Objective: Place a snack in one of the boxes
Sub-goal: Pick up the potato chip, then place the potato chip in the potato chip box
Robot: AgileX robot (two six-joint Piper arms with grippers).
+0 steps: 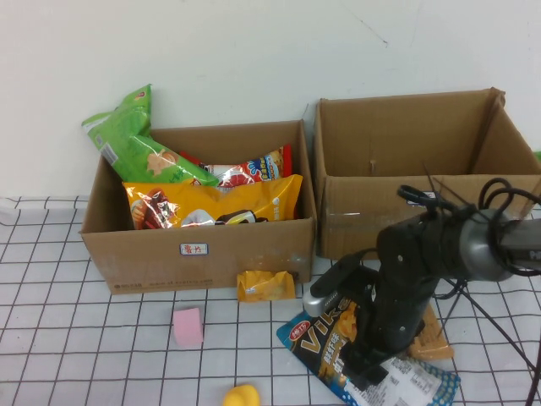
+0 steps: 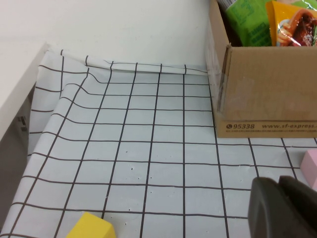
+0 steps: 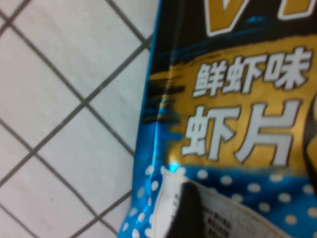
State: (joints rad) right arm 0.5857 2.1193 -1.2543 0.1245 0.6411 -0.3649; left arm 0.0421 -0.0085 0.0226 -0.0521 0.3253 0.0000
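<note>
Two brown cardboard boxes stand at the back. The left box [image 1: 203, 254] holds several snack bags and also shows in the left wrist view [image 2: 267, 94]. The right box [image 1: 423, 161] looks empty. A blue and gold snack bag [image 1: 325, 342] lies flat on the table in front of the right box. My right gripper [image 1: 372, 365] is down on it. In the right wrist view the bag [image 3: 237, 99] fills the right part of the frame, and my right gripper [image 3: 247, 198] is open with its fingers over the bag. My left gripper [image 2: 279, 198] is shut and empty, well above the cloth left of the left box.
A small yellow snack packet [image 1: 266, 285] leans on the left box's front. A pink block [image 1: 188, 326] and a yellow object [image 1: 241, 396] lie on the checked cloth. An orange packet [image 1: 433, 340] lies beside the right arm. A yellow block [image 2: 91, 227] lies near the left gripper.
</note>
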